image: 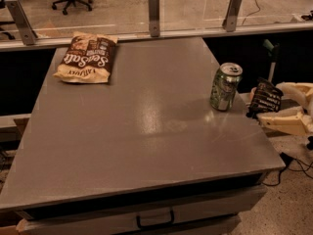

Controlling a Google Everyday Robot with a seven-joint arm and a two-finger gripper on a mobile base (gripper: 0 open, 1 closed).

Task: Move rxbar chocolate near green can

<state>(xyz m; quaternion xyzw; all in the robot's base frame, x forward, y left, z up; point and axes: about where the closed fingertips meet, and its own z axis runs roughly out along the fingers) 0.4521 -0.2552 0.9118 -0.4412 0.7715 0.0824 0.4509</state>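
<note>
Just right of the green can (226,86) hangs the gripper (267,109), clamped on the near-upright rxbar chocolate (264,96).

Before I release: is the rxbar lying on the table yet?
No, the rxbar is held clear of the table in the gripper, just right of the can.

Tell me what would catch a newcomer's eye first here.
The upright green aluminium can with its silver top stands near the right edge of the grey table. Just past that edge, to the can's right, the cream two-finger gripper holds the small dark brown rxbar chocolate wrapper in the air. A brown-and-cream Sea Salt chip bag lies flat at the far left corner.
</note>
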